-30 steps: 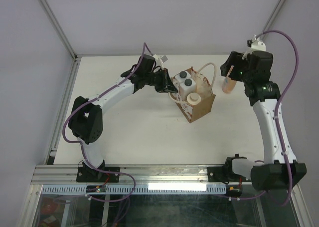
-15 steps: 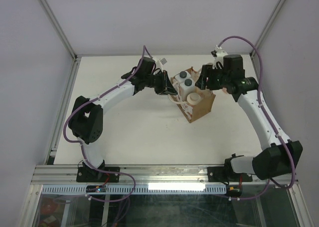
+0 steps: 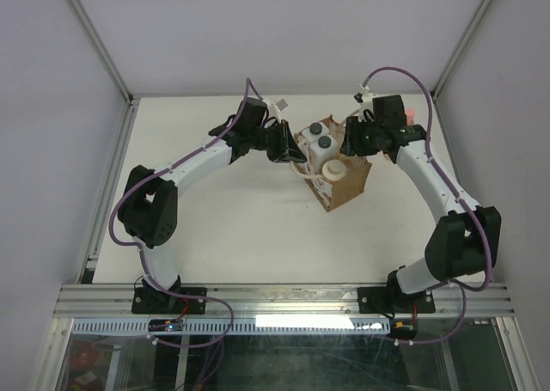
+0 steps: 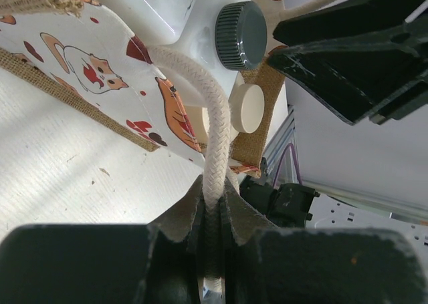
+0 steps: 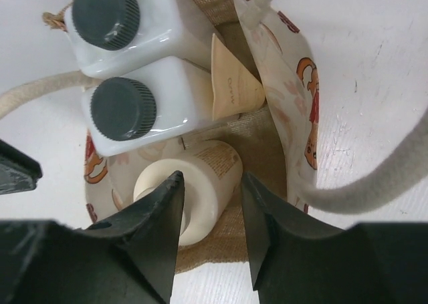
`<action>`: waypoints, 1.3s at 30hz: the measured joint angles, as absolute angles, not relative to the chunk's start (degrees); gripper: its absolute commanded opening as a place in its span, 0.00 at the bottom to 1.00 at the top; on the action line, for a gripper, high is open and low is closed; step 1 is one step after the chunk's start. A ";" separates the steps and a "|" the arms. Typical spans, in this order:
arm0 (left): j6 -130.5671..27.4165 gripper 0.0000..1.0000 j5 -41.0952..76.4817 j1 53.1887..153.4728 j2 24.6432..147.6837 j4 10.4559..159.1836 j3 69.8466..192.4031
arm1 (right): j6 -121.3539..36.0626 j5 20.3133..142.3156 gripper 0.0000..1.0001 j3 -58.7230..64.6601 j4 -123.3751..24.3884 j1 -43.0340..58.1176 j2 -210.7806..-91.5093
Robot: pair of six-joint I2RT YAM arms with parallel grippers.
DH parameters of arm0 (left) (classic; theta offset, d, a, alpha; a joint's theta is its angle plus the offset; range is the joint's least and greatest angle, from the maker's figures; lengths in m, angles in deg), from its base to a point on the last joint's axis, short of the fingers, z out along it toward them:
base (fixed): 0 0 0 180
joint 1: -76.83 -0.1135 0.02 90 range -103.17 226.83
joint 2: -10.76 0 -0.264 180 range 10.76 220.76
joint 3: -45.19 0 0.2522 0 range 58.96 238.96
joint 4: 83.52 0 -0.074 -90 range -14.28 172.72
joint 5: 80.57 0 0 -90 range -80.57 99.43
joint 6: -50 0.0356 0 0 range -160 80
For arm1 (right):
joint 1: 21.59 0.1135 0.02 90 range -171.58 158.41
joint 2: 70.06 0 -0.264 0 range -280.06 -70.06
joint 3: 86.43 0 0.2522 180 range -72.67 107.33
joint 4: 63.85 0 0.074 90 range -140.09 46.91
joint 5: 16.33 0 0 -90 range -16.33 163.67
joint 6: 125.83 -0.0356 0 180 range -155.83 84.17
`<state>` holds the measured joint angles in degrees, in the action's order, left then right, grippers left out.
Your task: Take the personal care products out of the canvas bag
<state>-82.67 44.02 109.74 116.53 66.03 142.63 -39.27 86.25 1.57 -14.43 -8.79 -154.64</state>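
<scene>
The left hand point(image 4: 212, 250) clamps the loop handle point(image 4: 215, 150) of the canvas bag point(image 4: 100, 70). The right hand point(image 5: 212, 180), jaws parted, is above the cream bottle point(image 5: 208, 162). A skewed pinch could squirt the slanted bottle deeper.

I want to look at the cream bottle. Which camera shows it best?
The right wrist camera: the cream bottle shows large in the middle, inside the bag, beyond the fingers of the right gripper. The left wrist camera shows only its round cap; the top camera shows a tiny pale spot.
</scene>
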 measured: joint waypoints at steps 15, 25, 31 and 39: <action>-82.67 0.00 44.06 109.74 116.56 66.05 142.63 | -38.66 86.58 0.41 1.35 -19.19 -9.40 -162.40; -82.63 0.00 44.11 109.74 116.56 66.01 142.70 | -38.73 86.41 0.40 2.34 -19.98 -9.40 -165.52; -82.61 0.00 44.15 109.74 116.56 66.01 142.70 | -38.84 86.21 0.33 2.69 -21.49 -9.38 -166.35; -82.58 0.00 44.41 109.74 116.58 65.98 142.70 | -38.71 85.66 0.23 4.72 -22.49 -8.39 -169.59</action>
